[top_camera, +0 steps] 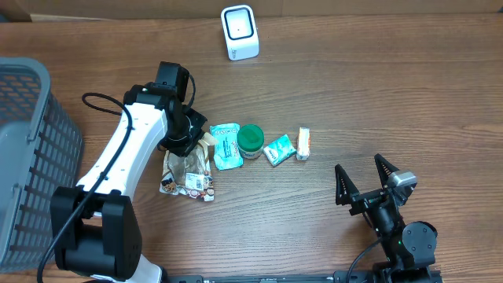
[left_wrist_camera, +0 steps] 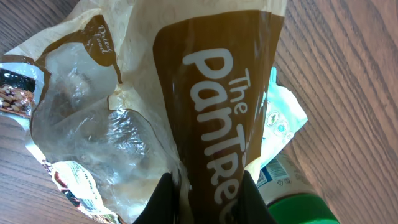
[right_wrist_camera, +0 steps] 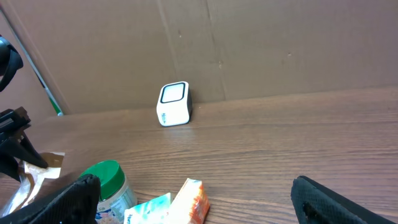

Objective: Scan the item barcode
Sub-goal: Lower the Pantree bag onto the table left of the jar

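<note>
Left pincer [left_wrist_camera: 205, 186] clamped on crinkly snack bag [left_wrist_camera: 186, 112] top edge, mid-tabletop. Light, floppy, slippery film; likely sags, barcode may crease. Right pincer [top_camera: 366, 177] spread apart, empty.

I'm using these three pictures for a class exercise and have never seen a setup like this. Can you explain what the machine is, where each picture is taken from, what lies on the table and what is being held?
These are two robot arms at a brown wooden table. One picture looks down from above; the other two come from cameras on each arm's wrist.

From above, the left end effector is shut on a crinkly brown and clear plastic snack bag; the left wrist view shows that bag up close, pinched between the fingers.

The right end effector rests open and holds nothing.

In a row beside the bag lie a pale teal packet, a green-lidded round tub, a small teal sachet and a small white and orange box. A white cube-shaped barcode scanner stands at the far edge, and a grey mesh basket sits at the left.
</note>
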You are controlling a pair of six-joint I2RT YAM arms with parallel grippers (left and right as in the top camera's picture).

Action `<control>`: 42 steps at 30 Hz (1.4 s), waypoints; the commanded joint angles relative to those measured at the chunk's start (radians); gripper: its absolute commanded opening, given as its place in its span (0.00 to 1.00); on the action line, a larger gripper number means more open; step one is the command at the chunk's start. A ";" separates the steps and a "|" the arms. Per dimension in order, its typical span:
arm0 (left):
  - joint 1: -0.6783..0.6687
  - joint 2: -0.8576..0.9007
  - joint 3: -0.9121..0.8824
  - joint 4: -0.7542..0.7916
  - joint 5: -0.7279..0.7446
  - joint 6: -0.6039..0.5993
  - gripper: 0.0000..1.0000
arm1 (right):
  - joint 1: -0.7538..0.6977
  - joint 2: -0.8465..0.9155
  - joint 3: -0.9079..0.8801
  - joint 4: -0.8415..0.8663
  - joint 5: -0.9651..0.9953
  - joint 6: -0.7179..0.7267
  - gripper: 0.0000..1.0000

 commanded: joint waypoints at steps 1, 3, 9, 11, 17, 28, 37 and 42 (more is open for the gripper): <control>-0.012 0.001 -0.006 0.011 0.013 -0.018 0.04 | 0.005 -0.009 -0.011 0.004 0.010 0.003 1.00; -0.017 0.001 -0.006 0.016 0.016 -0.025 0.04 | 0.005 -0.009 -0.011 0.004 0.010 0.003 1.00; -0.044 0.001 -0.006 0.041 0.035 -0.028 0.04 | 0.005 -0.009 -0.011 0.004 0.010 0.003 1.00; -0.055 0.001 -0.006 0.051 0.012 -0.029 0.04 | 0.005 -0.009 -0.011 0.004 0.010 0.003 1.00; -0.058 0.001 -0.006 0.054 0.005 -0.029 0.04 | 0.005 -0.009 -0.011 0.004 0.010 0.003 1.00; -0.093 0.001 -0.006 0.054 -0.028 -0.028 0.04 | 0.005 -0.009 -0.011 0.004 0.010 0.003 1.00; -0.097 0.001 -0.006 0.053 -0.064 -0.028 0.04 | 0.005 -0.009 -0.011 0.004 0.010 0.003 1.00; -0.097 0.001 -0.006 0.053 -0.068 -0.028 0.05 | 0.005 -0.009 -0.011 0.004 0.010 0.003 1.00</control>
